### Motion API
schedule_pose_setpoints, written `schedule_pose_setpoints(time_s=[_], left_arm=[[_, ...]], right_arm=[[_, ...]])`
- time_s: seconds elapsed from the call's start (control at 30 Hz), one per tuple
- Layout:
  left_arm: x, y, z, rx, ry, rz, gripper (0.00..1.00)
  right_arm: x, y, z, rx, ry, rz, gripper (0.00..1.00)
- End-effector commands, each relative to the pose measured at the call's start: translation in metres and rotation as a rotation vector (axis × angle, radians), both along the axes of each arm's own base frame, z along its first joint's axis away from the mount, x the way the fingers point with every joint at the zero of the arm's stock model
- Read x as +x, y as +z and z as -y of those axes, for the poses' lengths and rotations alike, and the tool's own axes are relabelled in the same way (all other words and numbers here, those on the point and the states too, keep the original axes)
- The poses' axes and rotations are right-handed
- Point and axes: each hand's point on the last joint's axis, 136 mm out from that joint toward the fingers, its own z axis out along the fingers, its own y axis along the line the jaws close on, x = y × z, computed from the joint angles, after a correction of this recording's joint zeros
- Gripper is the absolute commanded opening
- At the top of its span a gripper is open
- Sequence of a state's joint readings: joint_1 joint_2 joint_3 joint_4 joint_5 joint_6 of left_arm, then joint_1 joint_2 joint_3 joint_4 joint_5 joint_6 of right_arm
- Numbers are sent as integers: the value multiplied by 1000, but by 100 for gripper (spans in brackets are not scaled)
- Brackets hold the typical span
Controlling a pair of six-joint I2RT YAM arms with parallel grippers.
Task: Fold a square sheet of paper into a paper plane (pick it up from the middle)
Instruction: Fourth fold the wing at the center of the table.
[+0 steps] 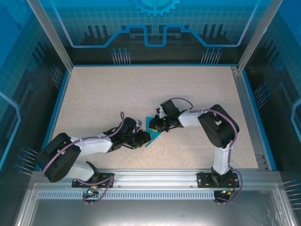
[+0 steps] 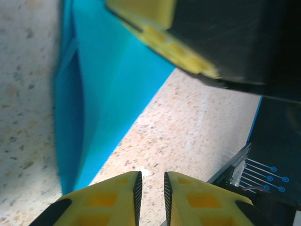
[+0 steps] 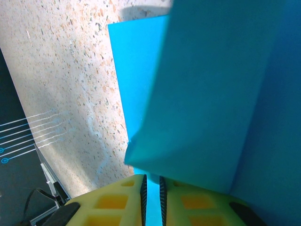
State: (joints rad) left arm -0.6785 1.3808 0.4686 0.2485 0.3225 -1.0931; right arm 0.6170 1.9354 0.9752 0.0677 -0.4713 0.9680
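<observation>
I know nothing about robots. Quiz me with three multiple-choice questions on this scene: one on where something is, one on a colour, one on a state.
1. Where is the paper?
A) far left corner
B) between the two grippers
C) far right corner

2. What colour is the paper?
A) red
B) white
C) teal-blue

3. How are the right gripper's fingers?
A) spread wide apart
B) slightly open
C) closed on a pen

Answers:
1 B, the top view shows it between the left gripper and the right one.
2 C, it is teal-blue in every view.
3 B, the right wrist view shows paper through their narrow gap.
</observation>
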Motion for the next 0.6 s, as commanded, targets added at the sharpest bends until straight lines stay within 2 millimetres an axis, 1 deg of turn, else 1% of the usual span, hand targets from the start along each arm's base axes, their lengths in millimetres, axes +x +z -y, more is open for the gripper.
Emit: schedule_pose_setpoints(time_s=[0.0,0.1,0.2,0.3,0.4,0.47,0.57], left_arm=[[15,3,-6,35,35,41,25],[21,-3,-6,37,57,42,25],[27,-7,-1,20,62,47,25],[29,-16,0,21,68,28,26],[19,-34,-4,56,63,-50,26],[6,-49,-8,95,55,-133,25],[-12,-64,-12,112,30,-226,22]], right_arm=[[-46,-68,43,-244,-19,-188,18],[-46,-68,44,-245,-19,-189,18],[-46,-67,43,-243,-16,-186,18],[-46,-67,44,-246,-16,-188,18],[-46,-68,44,-246,-16,-190,18],[-47,-68,44,-248,-16,-190,18],[-46,-68,43,-248,-16,-190,18]])
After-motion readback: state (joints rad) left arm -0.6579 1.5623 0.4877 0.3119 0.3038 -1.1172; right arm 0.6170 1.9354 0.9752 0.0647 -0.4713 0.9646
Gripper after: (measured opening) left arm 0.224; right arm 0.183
